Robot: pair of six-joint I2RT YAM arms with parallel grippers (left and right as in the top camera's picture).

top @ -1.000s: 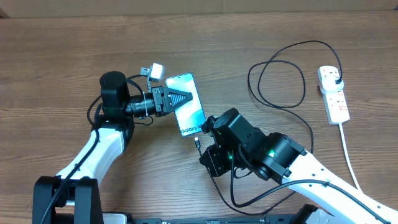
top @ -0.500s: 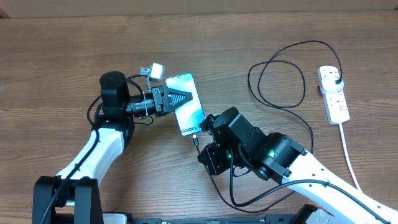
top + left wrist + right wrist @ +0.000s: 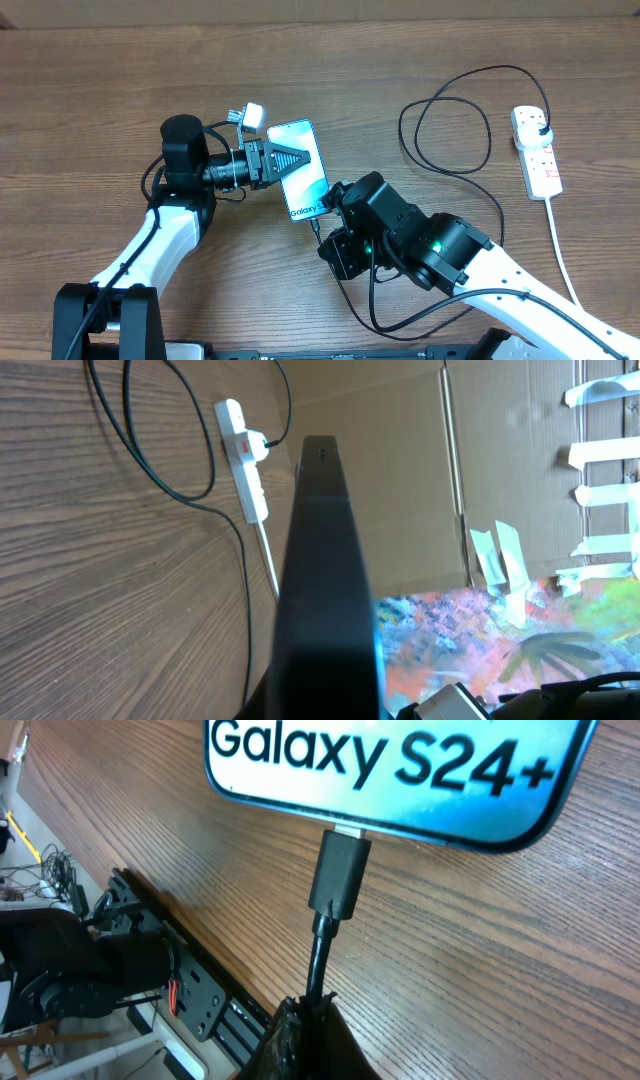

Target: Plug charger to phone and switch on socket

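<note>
While the left gripper (image 3: 285,160) clamps the phone (image 3: 312,190), the right gripper (image 3: 305,1025) pinches the charger (image 3: 338,875), tip at the phone's port; next push straight home, then switch the socket (image 3: 536,152), well right of the phone.

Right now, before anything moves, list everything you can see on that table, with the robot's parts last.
phone: one, light-blue screen reading Galaxy S24+, left of centre, clamped by the left arm.
charger: one, black; its connector is at the phone's bottom port, the cable loops across the right half, and the plug sits in the strip.
socket: one, white strip with red marks, far right, with a white cord trailing toward the near edge.
table: one, brown wood.
cardboard wall: one, tan, behind the table.
left gripper: one, black, shut on the phone.
right gripper: one, black, shut on the charger cable just behind the connector.
small white block: one, white, mounted on the left arm's wrist.
</note>
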